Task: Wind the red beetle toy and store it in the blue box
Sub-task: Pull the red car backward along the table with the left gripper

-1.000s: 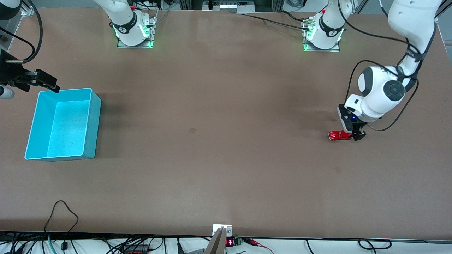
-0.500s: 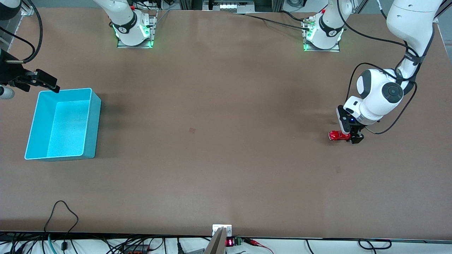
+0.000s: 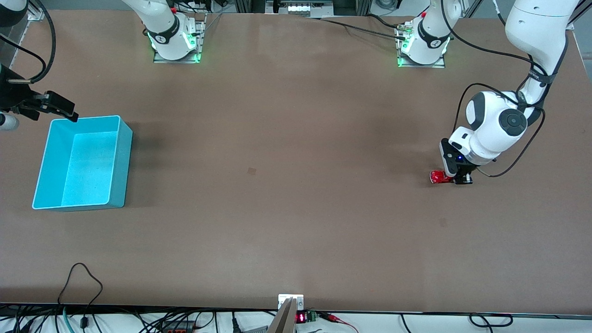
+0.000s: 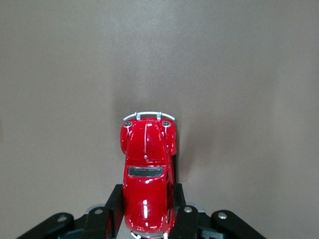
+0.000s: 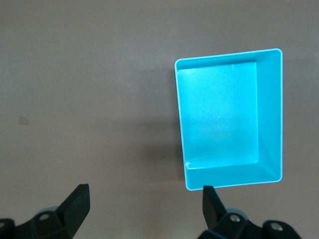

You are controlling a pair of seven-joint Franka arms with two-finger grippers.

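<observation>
Left gripper (image 4: 148, 219) clamps red beetle toy (image 4: 147, 174) — no readable markings

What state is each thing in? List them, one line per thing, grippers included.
Tiny glossy red beetle toy car: on the table at the left arm's end, upright on its wheels, clamped at its rear.
Light-blue rectangular plastic box: open-topped, empty, at the right arm's end.
Left gripper: shut on the toy's sides.
Right gripper: open, holding nothing, waiting high beside the box.
</observation>
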